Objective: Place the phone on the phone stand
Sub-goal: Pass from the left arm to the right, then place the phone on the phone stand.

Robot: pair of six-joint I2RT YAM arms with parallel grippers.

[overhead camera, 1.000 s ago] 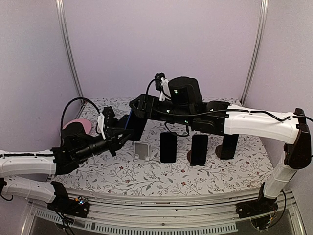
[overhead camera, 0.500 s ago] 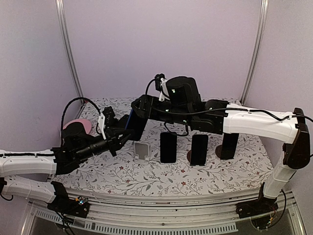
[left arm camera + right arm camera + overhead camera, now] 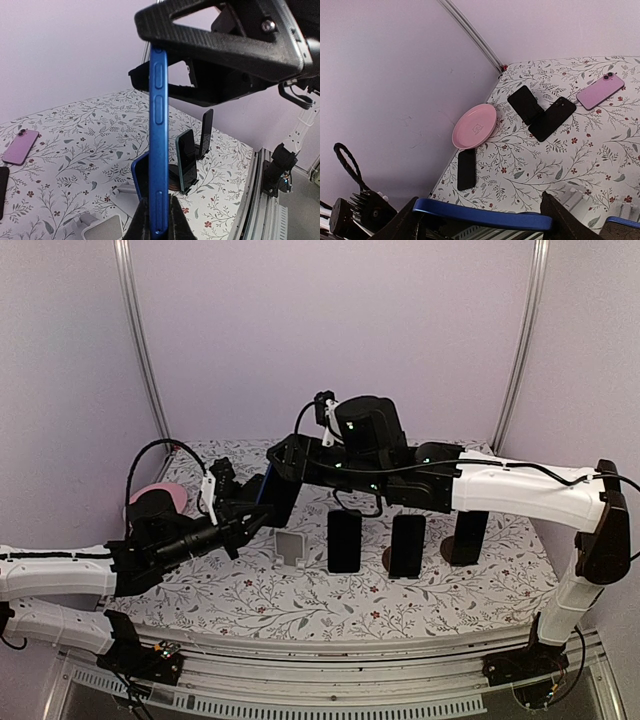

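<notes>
A blue phone point(image 3: 273, 498) is held upright in the air over the back left of the table. My left gripper point(image 3: 248, 521) is shut on its lower end; in the left wrist view the pads point(image 3: 141, 220) pinch it edge-on point(image 3: 159, 135). My right gripper point(image 3: 286, 456) straddles its top end, with the fingers touching both long sides of the phone point(image 3: 485, 218). An empty white phone stand point(image 3: 290, 547) sits on the table just below and to the right of the phone.
Three other phones point(image 3: 344, 540) point(image 3: 407, 545) point(image 3: 468, 537) stand on stands in a row to the right of the empty one. A pink plate point(image 3: 160, 498) is at the far left. Loose black phones point(image 3: 542, 112) and a pink phone point(image 3: 600, 91) lie at the back.
The right arm has shifted slightly left over the phone's top. The left arm and the phone have barely moved.
</notes>
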